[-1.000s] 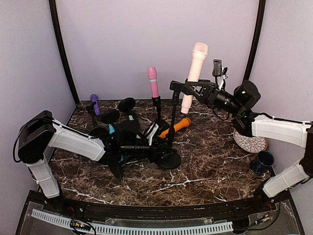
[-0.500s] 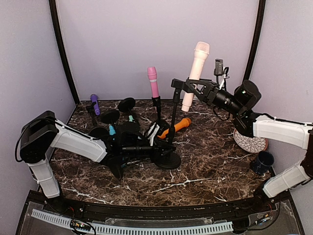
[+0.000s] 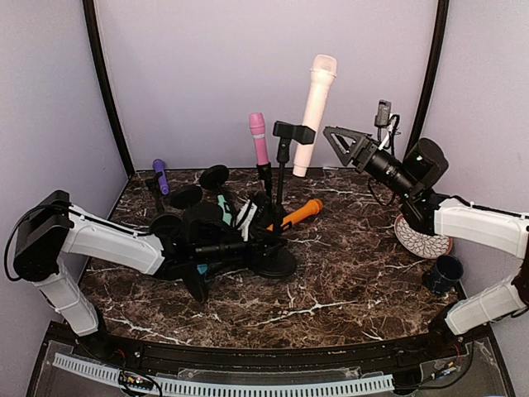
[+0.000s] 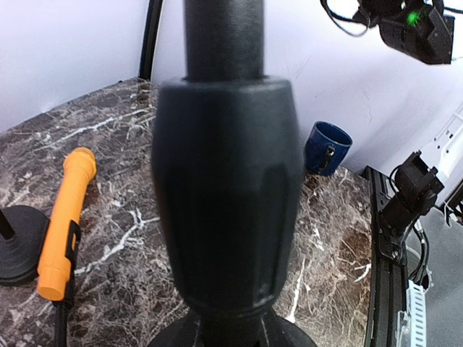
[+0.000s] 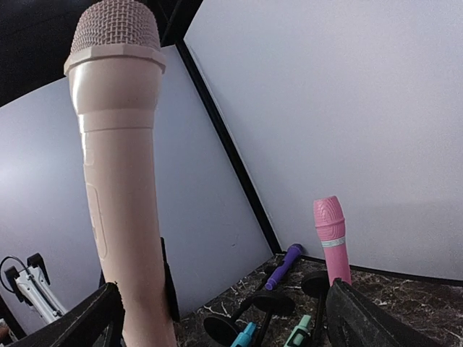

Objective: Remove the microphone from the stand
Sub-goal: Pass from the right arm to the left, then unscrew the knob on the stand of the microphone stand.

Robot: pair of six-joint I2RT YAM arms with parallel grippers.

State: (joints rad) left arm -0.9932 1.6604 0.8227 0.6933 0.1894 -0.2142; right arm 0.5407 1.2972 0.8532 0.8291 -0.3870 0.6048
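the overhead camera sits high over the near edge of the table (image 3: pixel 347 289), facing the back wall (image 3: pixel 207 74), with the whole top in view. the left wrist one is low, pressed close to the stand (image 4: pixel 228 210), looking across toward the blue mug (image 4: pixel 327 148). the right wrist one tilts up beside the pale microphone (image 5: pixel 119 166). all three show from overhead too.

The left arm (image 3: pixel 107 240) and right arm (image 3: pixel 479 225) look alike: smooth white boxy shells on the long links, black rounded housings at the joints. A green light (image 4: pixel 413 15) glows on the right arm's black housing. Thin black cables (image 3: pixel 393 126) loop by its wrist. The right gripper (image 3: pixel 334 147) is black, with angular wedge-shaped fingers (image 5: pixel 365 318).
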